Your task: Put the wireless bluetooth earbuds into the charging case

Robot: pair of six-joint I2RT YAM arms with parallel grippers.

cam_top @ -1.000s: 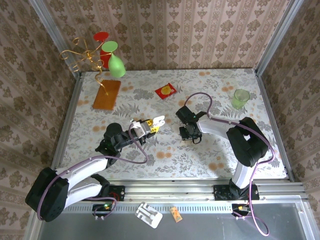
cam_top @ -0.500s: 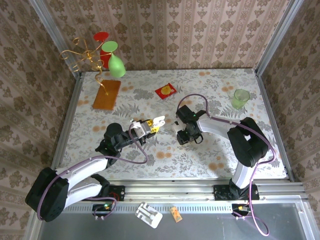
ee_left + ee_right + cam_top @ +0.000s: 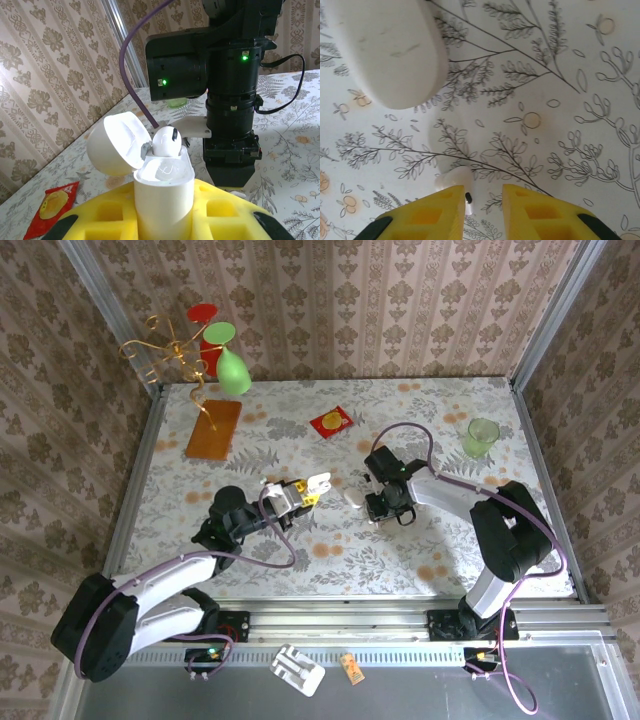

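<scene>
- The left wrist view shows close up what is only a white speck from above. The left gripper [image 3: 308, 487] has its yellow fingers clamped on an upright white plastic charging case [image 3: 165, 197], whose lid is hinged open to the left.
- In that same view a small white plastic earbud [image 3: 166, 141] sits in the mouth of the case, with its rounded top above the rim.
- Just beyond the case stands the black right arm [image 3: 231, 102] with two green lights lit. The small print beside one light is too small to read.
- The right wrist view looks straight down at the floral-patterned bench [image 3: 570, 100]. The yellow fingers of the right gripper [image 3: 483, 194] stand a little apart.
- A second white earbud [image 3: 454, 179] lies on the bench at the tip of the finger on the picture's left. Its dark-tipped stem is in the gap, not pinched from both sides.
- A closed white oval pebble-like case [image 3: 385, 50] lies flat beyond that earbud, near it but apart.
- From above, this oval case lies between the two grippers near the middle of the bench.
- Farther back are a flat red packet [image 3: 331, 421] with a yellow picture, its print too small to read, and a translucent green cup [image 3: 481, 437] near the right edge.
</scene>
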